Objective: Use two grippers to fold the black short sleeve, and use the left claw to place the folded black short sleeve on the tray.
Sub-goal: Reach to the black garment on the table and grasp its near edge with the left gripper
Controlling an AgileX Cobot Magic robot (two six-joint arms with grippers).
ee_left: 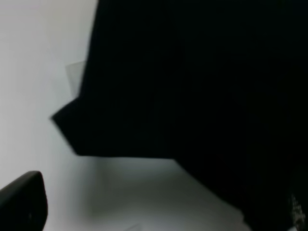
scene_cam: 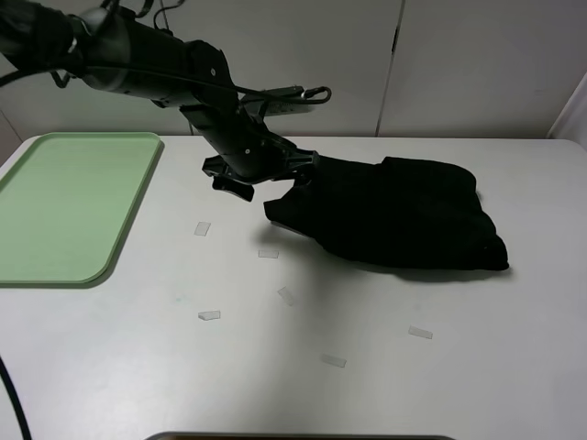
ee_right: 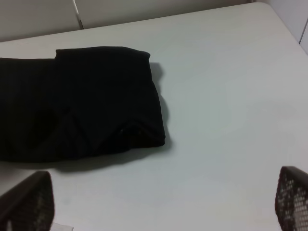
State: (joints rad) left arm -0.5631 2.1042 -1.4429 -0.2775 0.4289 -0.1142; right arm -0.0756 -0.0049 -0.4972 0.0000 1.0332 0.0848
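Folded black short sleeve (scene_cam: 404, 215) lies apart from tray (scene_cam: 64, 206).

A plain white surface (scene_cam: 138, 367) fills most of the high view. Six small, pale, translucent strips (scene_cam: 202, 228) lie flat and well apart across its middle and near half, with one strip (scene_cam: 268, 253) farther back, one strip (scene_cam: 333, 360) closest to the front edge and one strip (scene_cam: 420, 332) farthest to the right. Behind the surface stands a white panelled wall (scene_cam: 477, 64) split by a dark vertical seam (scene_cam: 392, 73), and a thin dark rim (scene_cam: 303, 437) shows at the very bottom of that view, too little of it visible to tell what it is.
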